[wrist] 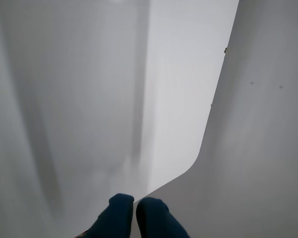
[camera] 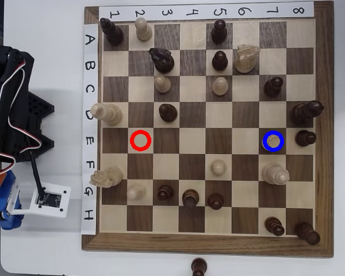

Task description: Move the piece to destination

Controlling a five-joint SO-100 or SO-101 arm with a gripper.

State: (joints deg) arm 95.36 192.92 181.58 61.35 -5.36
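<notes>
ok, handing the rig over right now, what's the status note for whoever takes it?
Gripper: shut, empty, off the board over the white table.
Piece: a cream round top sits inside the blue ring on the dark destination square; it reads as the pawn seen from above.
Red ring: nothing inside it.
Done: the move looks complete, with the arm clear of the chessboard.
Left: probably nothing; just confirm the pawn stands upright.

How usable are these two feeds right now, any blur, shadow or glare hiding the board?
Wrist view: soft and dim, only blurred dark blue fingertips over a white surface streaked with grey shadows; no board visible. Overhead view: sharp and evenly lit, the chessboard, the piece inside the blue ring and the red ring all readable, without strong glare.
</notes>
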